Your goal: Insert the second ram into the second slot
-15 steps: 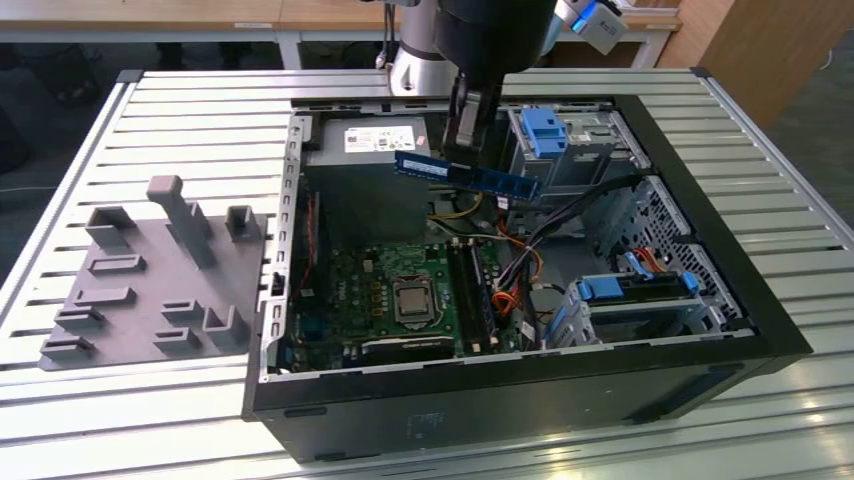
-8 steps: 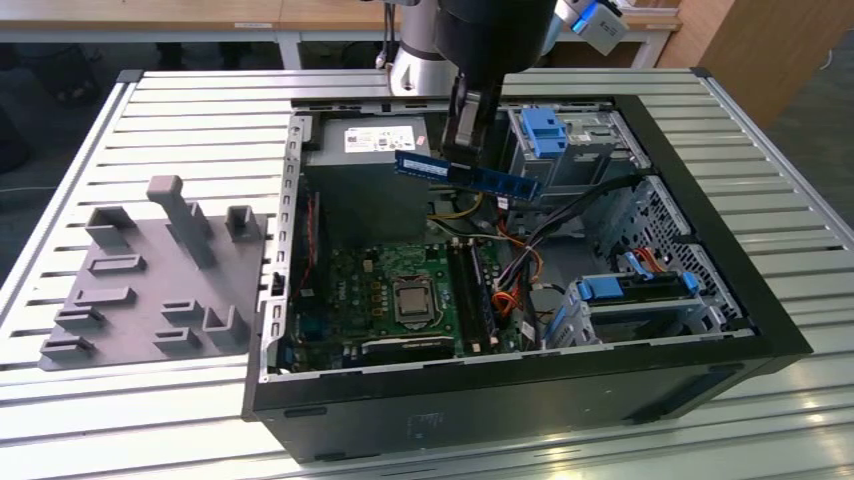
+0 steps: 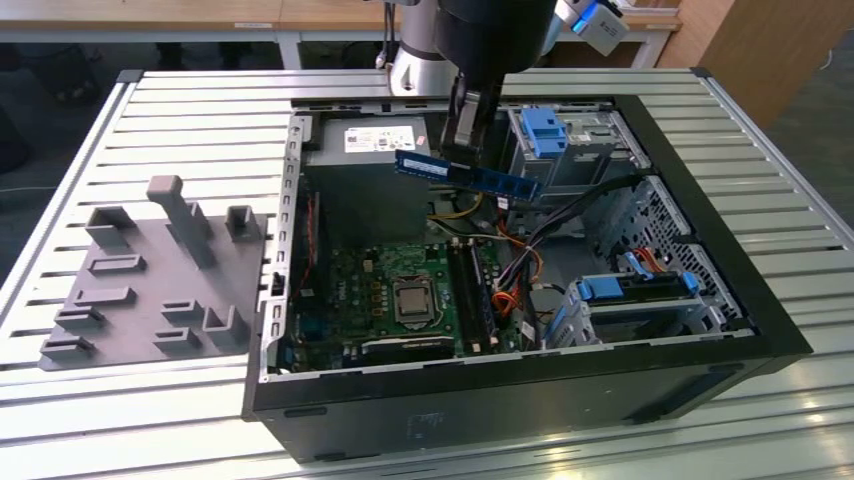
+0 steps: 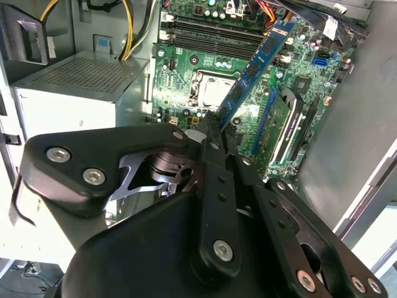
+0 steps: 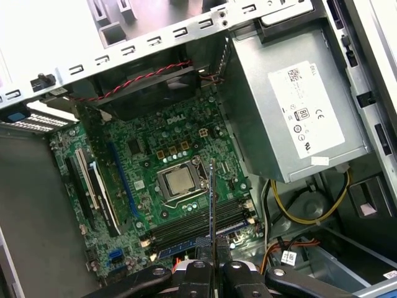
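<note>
Exterior view, upper centre: the black end effector grips the thin blue circuit-board RAM stick above the green motherboard.

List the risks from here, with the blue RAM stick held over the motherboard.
1. The gripper holds the RAM stick slanted above the memory slots. It may meet a slot skewed, then jam or slip in the jaws.
2. Loose cables lie beside those slots and may snag the stick on the way down.
</note>
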### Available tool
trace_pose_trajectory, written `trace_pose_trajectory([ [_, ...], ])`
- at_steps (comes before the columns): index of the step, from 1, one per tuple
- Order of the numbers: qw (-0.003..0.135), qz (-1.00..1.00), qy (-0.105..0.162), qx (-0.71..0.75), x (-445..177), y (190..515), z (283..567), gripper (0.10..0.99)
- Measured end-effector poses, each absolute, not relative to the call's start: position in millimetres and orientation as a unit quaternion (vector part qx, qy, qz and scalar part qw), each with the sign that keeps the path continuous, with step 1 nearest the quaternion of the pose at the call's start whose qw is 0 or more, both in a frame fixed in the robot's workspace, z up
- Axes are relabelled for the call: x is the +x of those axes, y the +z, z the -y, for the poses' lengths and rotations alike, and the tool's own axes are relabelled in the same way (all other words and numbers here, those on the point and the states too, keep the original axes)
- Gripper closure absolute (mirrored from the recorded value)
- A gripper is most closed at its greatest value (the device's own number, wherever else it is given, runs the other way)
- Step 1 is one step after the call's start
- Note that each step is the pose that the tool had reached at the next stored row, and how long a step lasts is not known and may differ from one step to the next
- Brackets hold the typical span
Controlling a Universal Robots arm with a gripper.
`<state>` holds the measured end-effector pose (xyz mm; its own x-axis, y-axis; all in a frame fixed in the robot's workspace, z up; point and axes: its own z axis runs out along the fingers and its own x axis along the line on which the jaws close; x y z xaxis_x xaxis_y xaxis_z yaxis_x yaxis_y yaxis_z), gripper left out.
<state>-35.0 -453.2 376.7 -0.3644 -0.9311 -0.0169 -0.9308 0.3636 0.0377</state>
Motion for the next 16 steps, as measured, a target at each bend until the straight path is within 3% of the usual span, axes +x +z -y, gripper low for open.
trace_pose_trajectory([
  [16, 0.004, 0.831, -0.02, 0.556, -35.0, 376.7, 453.2, 0.949],
])
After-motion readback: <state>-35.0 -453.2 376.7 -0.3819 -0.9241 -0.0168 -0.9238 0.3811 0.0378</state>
